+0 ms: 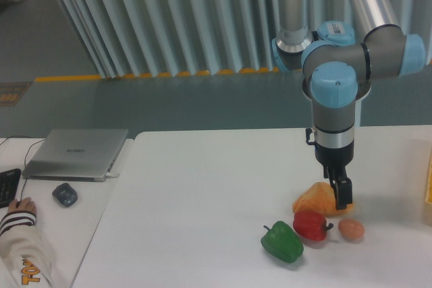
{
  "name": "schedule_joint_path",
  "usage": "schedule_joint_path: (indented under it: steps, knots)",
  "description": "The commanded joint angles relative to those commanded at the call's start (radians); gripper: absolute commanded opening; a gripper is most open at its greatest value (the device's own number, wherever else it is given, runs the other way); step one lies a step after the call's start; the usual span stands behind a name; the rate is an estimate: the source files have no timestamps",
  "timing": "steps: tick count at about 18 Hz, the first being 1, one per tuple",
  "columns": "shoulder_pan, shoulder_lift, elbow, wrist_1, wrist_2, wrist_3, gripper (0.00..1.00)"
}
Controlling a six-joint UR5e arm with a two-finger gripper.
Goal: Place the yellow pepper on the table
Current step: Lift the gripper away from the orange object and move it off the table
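Four items lie grouped near the front right corner of the table: an orange-yellow wedge, a red pepper, a green pepper and a small tan ball. The red pepper sits just in front of the wedge. The green pepper lies just to its left, nearest the front edge. The tan ball rests just to the right of the red pepper, by its stem.

From my remote view, the arm points straight down over this group. The gripper hangs at the right side of the wedge, with its dark fingers overlapping the wedge's outline. I cannot tell whether the fingers are spread or pressed together, nor whether they touch the wedge.

I cannot locate the yellow pepper with certainty. A yellow strip shows at the right edge of the table, cut off by the picture border. I cannot tell whether it is a container, or what it may hold.

On the narrower desk to the left, a closed laptop lies at the back edge, with a grey mouse in front of it. A person's hand rests beside a keyboard at the left edge.
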Motion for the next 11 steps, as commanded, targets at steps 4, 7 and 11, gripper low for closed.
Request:
schedule_joint_path:
  steps: [4,7,11]
  knots:
    - [0.024,0.0,0.008,-0.005,-0.002,-0.005,1.0]
    - [0.037,-0.003,0.003,0.002,0.003,-0.011,1.0]
    - [0.15,0.002,0.012,0.014,-0.006,-0.003,1.0]
